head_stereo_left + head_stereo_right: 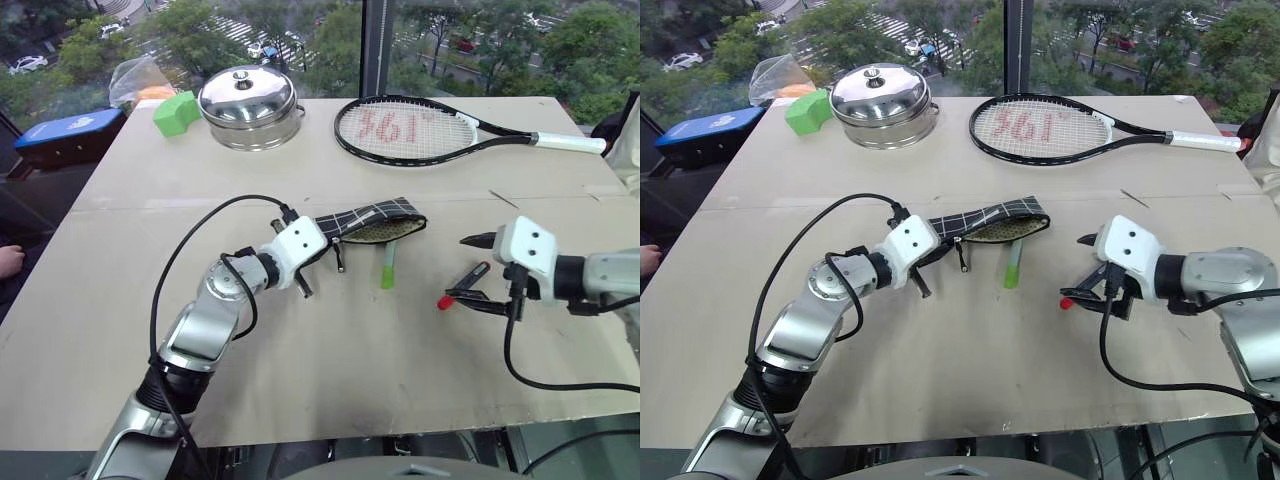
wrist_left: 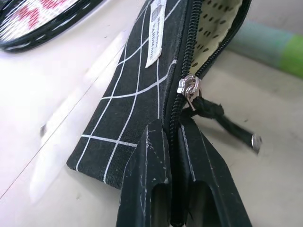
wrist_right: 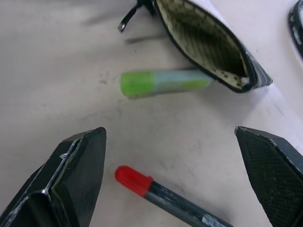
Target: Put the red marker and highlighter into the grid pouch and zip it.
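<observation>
The flat black fabric grid pouch with white grid lines point(image 1: 368, 222) lies near the middle of the pale board tabletop point(image 1: 330, 390), mouth gaping toward the right arm and dotted cream lining exposed. The left gripper point(image 2: 171, 142) is fully closed, pinching the pouch's zipper edge just behind the metal slider and its black cord pull point(image 2: 222, 120). The right gripper point(image 3: 170, 161) stands wide open and holds nothing; the slim black-barrelled red marker with the red cap point(image 3: 156, 191) lies on the table between its spread fingers. The short, translucent light-green highlighter point(image 3: 163, 82) lies just outside the pouch mouth, one end touching or slightly under the pouch lip (which of the two cannot be told). Neither pen is inside and the zipper is undone. Risks from here: a grasp near the marker's cap end may let the round barrel roll or pivot out of the fingers; a pull on the pinched edge may drag the pouch over the highlighter or let the mouth collapse, blocking insertion. The highlighter itself partly obstructs the direct path to the opening. Farther back, well apart, are a steel lidded pot point(image 1: 248, 106), a green block point(image 1: 176, 112) and a tennis racket point(image 1: 420, 130).
</observation>
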Motion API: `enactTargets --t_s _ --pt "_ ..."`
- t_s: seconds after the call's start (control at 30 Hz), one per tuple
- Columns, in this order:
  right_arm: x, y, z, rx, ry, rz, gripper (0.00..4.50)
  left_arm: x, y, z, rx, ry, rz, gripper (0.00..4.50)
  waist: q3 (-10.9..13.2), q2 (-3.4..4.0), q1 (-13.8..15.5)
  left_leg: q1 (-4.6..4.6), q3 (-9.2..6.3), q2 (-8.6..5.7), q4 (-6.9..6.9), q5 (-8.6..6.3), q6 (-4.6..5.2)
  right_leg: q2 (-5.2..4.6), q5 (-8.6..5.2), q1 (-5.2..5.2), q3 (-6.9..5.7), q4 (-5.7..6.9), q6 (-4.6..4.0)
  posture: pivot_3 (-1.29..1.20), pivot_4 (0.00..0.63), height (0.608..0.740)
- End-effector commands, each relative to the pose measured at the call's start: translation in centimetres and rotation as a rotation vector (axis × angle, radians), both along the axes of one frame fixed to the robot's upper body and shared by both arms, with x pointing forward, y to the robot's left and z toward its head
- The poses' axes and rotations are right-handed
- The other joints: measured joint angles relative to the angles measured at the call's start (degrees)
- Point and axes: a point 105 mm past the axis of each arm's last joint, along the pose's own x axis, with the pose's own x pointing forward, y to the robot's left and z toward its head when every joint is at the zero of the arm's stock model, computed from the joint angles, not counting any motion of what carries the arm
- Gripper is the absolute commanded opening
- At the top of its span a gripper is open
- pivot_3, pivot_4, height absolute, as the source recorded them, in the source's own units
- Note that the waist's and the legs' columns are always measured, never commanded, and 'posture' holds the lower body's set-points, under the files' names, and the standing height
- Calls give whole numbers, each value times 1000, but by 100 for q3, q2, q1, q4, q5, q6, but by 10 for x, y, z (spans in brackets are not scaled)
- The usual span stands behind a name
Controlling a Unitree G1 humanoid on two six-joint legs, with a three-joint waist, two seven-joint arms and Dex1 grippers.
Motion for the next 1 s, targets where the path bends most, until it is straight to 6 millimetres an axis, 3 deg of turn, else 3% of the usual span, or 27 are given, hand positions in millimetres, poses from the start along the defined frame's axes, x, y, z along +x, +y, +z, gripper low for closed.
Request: enactTargets --t_s 0.03,0.13,0.27,0.57,0.67,0.77,0.9,1.0 --pt "9 -4 -11 -67 -47 10 4408 3 17 12 2 -51 53 0 0 -1 9 -1 1 0 0 0 0 0 0 -1 0 0 0 0 150 740" --pt "12 -9 -16 -98 -38 31 4408 3 22 13 0 -48 70 0 2 -2 22 -5 5 -5 1 1 -2 -6 0 -1 -1 -6 1 0 150 740" --pt "18 -33 -29 -276 -24 139 4408 -1 28 12 12 -35 61 0 2 -4 12 -6 11 -8 5 10 -17 -9 -1 1 3 -13 3 0 150 740" --pt "55 -51 -41 -495 19 345 4408 -4 34 12 24 -28 62 0 6 -5 -10 5 17 -1 2 13 -23 3 0 -1 9 -5 1 0 150 740" --pt "61 -52 -47 -545 97 422 3560 -7 33 12 23 -28 60 0 7 -5 3 2 18 0 2 15 -26 2 0 -1 8 -7 1 0 150 740" --pt "64 -51 -50 -563 145 464 2378 -10 32 12 20 -26 60 0 7 -5 -1 -1 19 0 3 16 -27 -2 0 -1 6 -8 1 0 150 740" --pt "62 -45 -48 -496 192 485 362 -15 30 11 14 -22 59 0 6 -5 6 0 22 1 3 16 -27 -5 1 0 7 -8 1 0 150 740" --pt "57 -31 -22 -340 103 447 172 -16 26 12 0 -23 56 0 7 -4 16 -1 21 1 3 16 -27 -7 1 0 6 -5 0 0 150 740"
